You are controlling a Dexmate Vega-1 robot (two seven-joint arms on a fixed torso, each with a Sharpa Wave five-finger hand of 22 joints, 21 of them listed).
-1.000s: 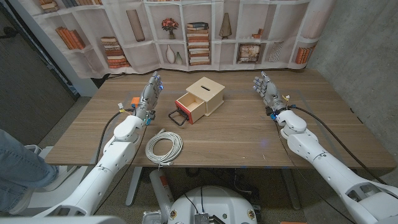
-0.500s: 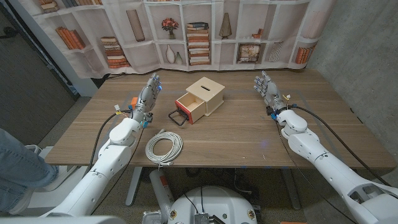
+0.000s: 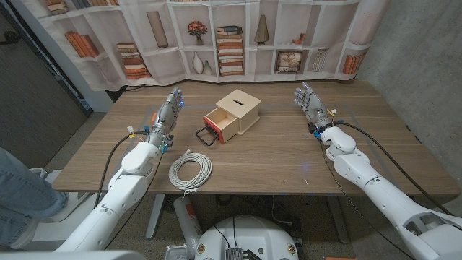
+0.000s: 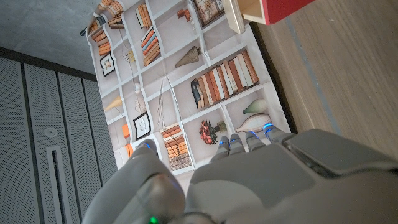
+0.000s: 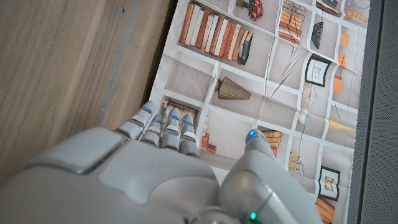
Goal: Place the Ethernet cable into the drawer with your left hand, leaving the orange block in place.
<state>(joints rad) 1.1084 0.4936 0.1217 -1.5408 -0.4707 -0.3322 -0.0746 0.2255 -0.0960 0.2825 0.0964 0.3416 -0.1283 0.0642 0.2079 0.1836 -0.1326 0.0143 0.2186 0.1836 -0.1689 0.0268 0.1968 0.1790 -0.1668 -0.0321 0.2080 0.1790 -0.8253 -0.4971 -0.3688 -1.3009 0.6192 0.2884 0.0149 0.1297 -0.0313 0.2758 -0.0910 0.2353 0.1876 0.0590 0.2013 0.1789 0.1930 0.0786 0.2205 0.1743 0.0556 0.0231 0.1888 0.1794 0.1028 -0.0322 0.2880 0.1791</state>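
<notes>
near the lower middle of the head frame, coiled ethernet cable (image 3: 190, 171) lay flat on the wooden table (image 3: 274, 155), close to the near edge, untouched, well apart from the drawer. left hand (image 3: 166, 118) at left of centre, fingers straight and together, pointing toward the far edge, released, nothing held; stood on edge rather than flat. sat just above and left of the cable in the frame, not touching it. orange block partly visible just left of the left hand. small wooden box (image 3: 233, 114) at upper centre, red-fronted drawer (image 3: 219, 124) pulled out toward lower left, black wire handle (image 3: 206, 136) resting on the table. right hand (image 3: 310, 103) at upper right, fingers spread and raised, released, nothing held, well apart from the box. printed bookshelf curtain (image 3: 216, 40) across the top of the frame behind the table. person's leg in jeans (image 3: 22, 195) at lower left edge.

left wrist frame: back of left hand (image 4: 249, 180) across the lower part, fingertips (image 4: 236, 142) with blue lights, corner of the box (image 4: 261, 12) at upper right. right wrist frame: back of right hand (image 5: 143, 174), fingertips (image 5: 165, 121) against the curtain print, holding nothing.
</notes>
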